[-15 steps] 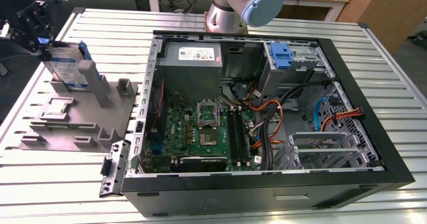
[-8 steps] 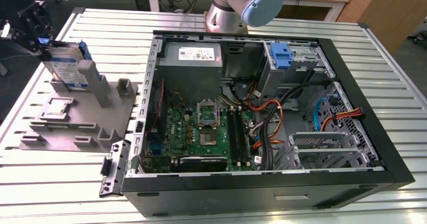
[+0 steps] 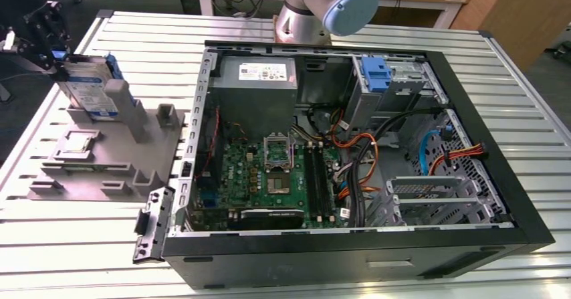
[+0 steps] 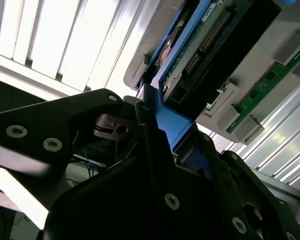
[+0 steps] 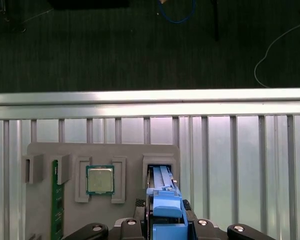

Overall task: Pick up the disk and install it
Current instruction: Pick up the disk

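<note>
Closest to us, our gripper [image 4: 146, 107] pinches the disk [image 3: 89, 90] by its blue edge. It stands upright in the grey holder [image 3: 89, 173] at the exterior view's left, apart from the open case [image 3: 357, 262]. Our worry: a tilted lift could jam it in the slot.

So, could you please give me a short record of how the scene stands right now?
disk: upright in the grey holder, outside the computer case
gripper: closed on the disk's blue rail
computer case: open, to the exterior view's right of the grey holder
processor: lying in a pocket of the grey holder
</note>
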Robot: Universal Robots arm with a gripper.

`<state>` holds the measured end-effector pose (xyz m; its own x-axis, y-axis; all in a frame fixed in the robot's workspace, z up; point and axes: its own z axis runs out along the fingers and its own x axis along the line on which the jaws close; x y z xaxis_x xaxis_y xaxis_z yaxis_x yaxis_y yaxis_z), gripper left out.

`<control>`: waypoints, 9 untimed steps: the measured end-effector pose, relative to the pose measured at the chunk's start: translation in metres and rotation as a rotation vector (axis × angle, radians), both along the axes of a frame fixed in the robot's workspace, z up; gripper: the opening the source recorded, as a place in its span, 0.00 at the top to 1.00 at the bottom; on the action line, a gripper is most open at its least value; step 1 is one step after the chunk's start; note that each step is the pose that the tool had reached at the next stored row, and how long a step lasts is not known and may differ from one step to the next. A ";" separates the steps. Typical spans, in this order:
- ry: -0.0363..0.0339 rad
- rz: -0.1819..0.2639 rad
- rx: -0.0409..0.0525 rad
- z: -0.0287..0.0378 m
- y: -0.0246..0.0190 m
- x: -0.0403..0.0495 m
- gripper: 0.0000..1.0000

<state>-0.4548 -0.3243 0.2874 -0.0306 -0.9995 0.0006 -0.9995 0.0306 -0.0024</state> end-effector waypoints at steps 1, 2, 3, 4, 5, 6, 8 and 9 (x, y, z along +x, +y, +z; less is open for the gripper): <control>-0.0001 0.001 0.0000 0.0000 0.0000 0.0000 0.63; -0.0001 0.002 0.0000 0.0000 0.0000 0.0000 0.63; 0.0000 0.003 0.0000 0.0000 0.0000 0.0000 0.63; 0.0000 0.001 0.0000 0.0000 0.0000 0.0000 0.63; 0.0000 -0.002 0.0000 0.0000 0.0000 0.0000 0.63; 0.0000 -0.006 0.0000 0.0000 0.0000 0.0000 0.63; 0.0000 -0.008 0.0000 0.0000 0.0000 0.0000 0.63; 0.0000 -0.009 0.0001 0.0000 0.0000 0.0000 0.63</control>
<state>-0.4548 -0.3243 0.2874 -0.0397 -0.9992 0.0005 -0.9992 0.0397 -0.0024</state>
